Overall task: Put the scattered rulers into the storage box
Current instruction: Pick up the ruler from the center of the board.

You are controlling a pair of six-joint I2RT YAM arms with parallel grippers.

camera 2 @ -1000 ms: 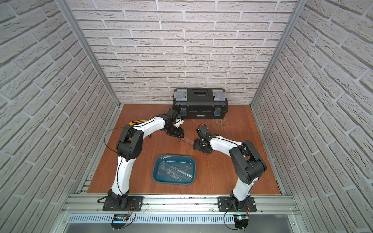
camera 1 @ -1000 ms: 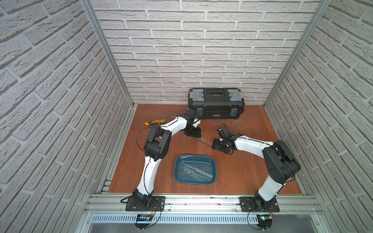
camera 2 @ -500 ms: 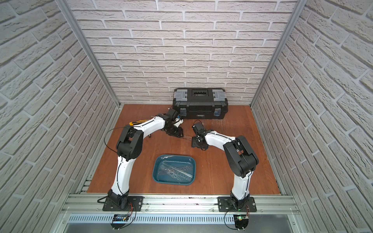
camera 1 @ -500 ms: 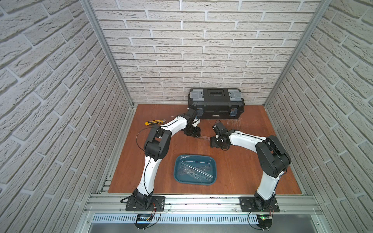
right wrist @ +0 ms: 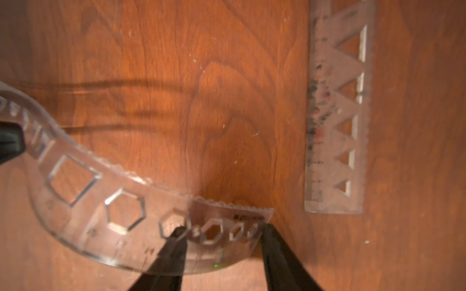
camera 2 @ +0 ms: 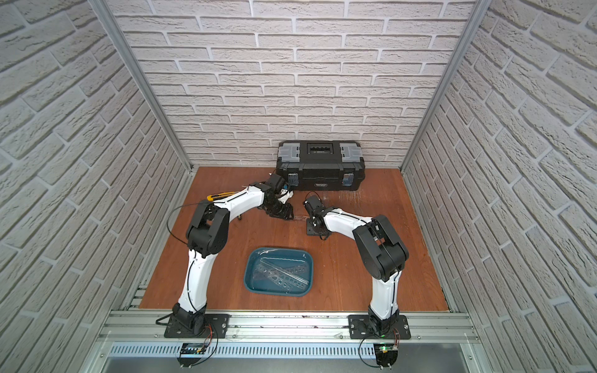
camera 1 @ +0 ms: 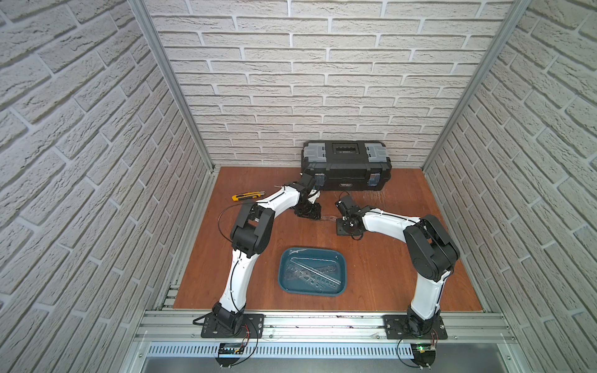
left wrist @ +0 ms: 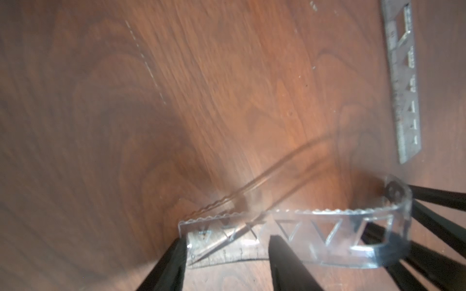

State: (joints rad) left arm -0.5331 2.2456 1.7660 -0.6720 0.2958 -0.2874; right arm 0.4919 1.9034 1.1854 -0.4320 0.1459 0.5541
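**A:** Where is the bowed ruler (left wrist: 317, 254) right now?

**B:** It is arched between my two arms, out on the surface (camera 1: 387, 264) and well apart from the storage box (camera 1: 281, 271). Several rulers (camera 1: 311, 274) already lie in that box. One tip sits at my left end effector (left wrist: 228, 240), the other at my right end effector (right wrist: 224, 229).

**A:** Are you pinching it?

**B:** On both sides my fingers stand apart with the ruler's tip in the gap. One finger is at the very end and the other crosses in front of the strip. I cannot tell whether either pair truly bears on it.

**A:** How do you expect it to handle?

**B:** I judge it light, thin, springy and slick. The bow means it is loaded like a spring, so a loose hold could let it flick away. I would clamp across the flat faces near an end, on solid plastic and not over the cut-outs, and let the curve relax before carrying it.

**A:** Anything else left out?

**B:** A flat ruler (right wrist: 320, 126) lies near the bowed one, flush on the wood. I reckon that one will be hard to get a finger under
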